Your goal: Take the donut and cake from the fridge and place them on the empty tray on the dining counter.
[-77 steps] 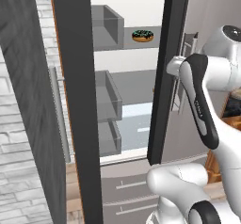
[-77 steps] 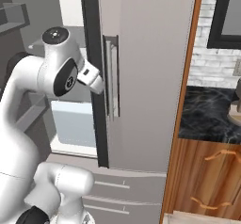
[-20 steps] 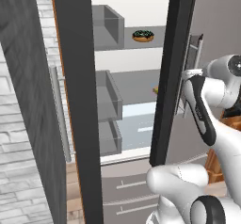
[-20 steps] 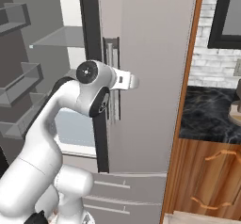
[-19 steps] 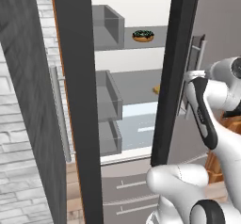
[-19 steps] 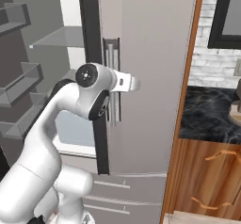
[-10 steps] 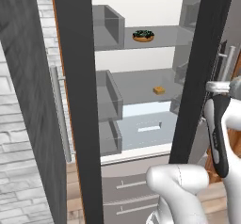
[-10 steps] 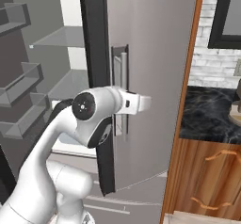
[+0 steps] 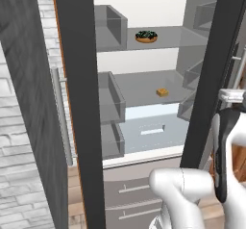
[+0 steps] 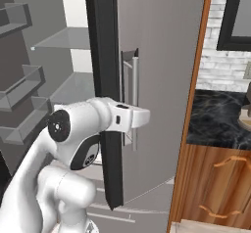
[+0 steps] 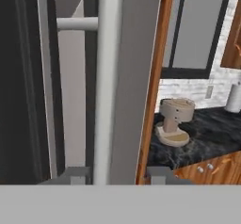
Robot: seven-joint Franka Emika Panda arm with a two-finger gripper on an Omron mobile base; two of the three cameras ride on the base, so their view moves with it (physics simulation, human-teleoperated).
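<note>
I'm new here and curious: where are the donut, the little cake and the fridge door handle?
donut (image 9: 146,36), left base view, its dark icing.
cake (image 9: 162,92), left base view, its top face.
fridge door handle (image 11: 108,100), hand view, middle of the vertical bar.

A rendered home kitchen: open fridge (image 9: 144,83), black marble counter (image 10: 220,114), wooden cabinets (image 10: 215,188).

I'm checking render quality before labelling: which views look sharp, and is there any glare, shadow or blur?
Left base view: crisp, evenly lit, donut and cake small but distinct, no glare. Right base view: flat light, soft shading beside the fridge handle. Hand view: handle close and soft-edged.
</note>
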